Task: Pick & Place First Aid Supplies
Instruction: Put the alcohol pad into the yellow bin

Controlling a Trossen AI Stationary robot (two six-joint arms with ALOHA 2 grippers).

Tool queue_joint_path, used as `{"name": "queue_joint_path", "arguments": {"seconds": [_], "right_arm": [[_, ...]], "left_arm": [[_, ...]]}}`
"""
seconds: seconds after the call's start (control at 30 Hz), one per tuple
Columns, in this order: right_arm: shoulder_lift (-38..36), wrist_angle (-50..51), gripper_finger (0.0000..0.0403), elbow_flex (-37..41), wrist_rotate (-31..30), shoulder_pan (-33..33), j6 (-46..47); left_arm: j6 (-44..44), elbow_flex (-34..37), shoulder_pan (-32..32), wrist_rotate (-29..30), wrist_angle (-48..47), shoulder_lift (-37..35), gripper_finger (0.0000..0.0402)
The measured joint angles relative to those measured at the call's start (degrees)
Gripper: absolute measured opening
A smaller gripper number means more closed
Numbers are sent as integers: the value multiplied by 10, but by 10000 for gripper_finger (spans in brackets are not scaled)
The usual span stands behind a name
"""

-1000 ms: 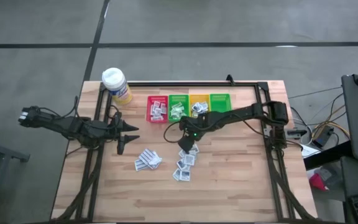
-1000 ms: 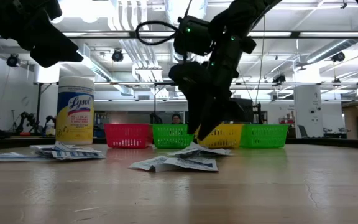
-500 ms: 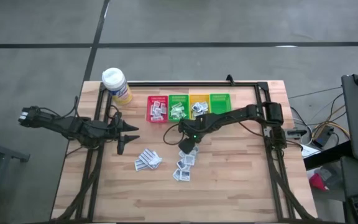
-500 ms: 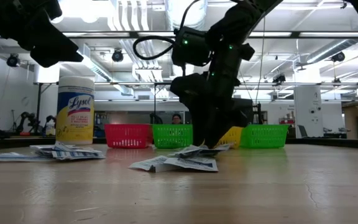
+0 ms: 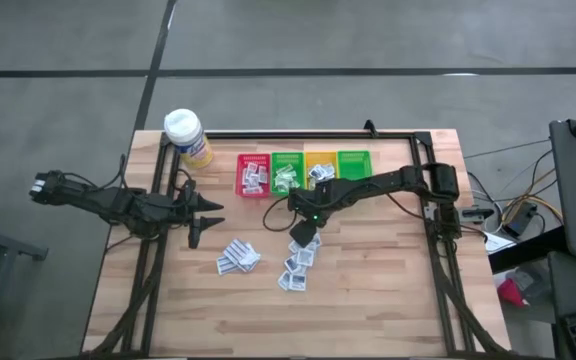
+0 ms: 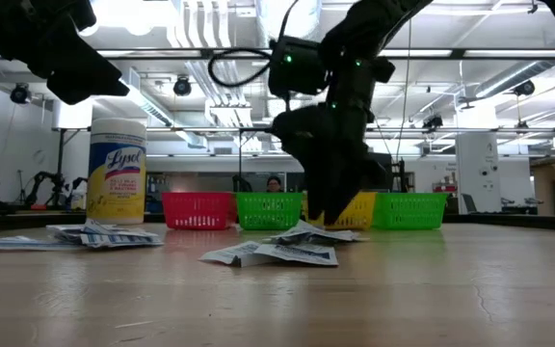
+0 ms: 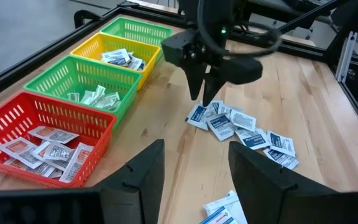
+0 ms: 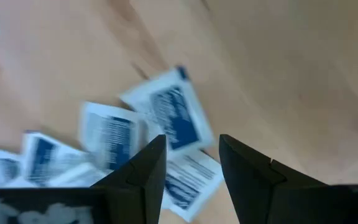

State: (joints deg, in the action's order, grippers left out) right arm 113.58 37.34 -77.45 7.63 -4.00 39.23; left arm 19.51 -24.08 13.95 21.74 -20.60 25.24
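Table: bins far centre, part-filled. Sachets loose mid-table, second heap to left. Left gripper waits at left, jaws apart, empty. Right gripper points down, just above far end of sachet pile, jaws apart, nothing held. Judgement: straddle single blue-print sachet, press flat, close on edge; avoid dragging neighbours.

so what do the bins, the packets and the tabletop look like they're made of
The four bins look like moulded plastic: glossy, brightly coloured, with lattice walls you can see through. The packets seem to be thin paper or foil-lined sachets: flat, white, printed, lying slightly curled; which one can't be told. The tabletop looks like light wood in joined strips with visible grain, smooth and faintly sheened.
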Motion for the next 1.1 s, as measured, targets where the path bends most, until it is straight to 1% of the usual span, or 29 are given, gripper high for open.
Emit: {"name": "queue_joint_path", "arguments": {"seconds": [0.43, 0.67, 1.1], "right_arm": [[0, -8, 146, 16, 20, -5, 27], [0, -43, 146, 19, 31, -6, 40], [9, -50, 146, 24, 33, -7, 46]], "left_arm": [[0, 0, 0, 0, 0, 0, 172], [0, 0, 0, 0, 0, 0, 172], [-1, 0, 0, 0, 0, 0, 172]]}}
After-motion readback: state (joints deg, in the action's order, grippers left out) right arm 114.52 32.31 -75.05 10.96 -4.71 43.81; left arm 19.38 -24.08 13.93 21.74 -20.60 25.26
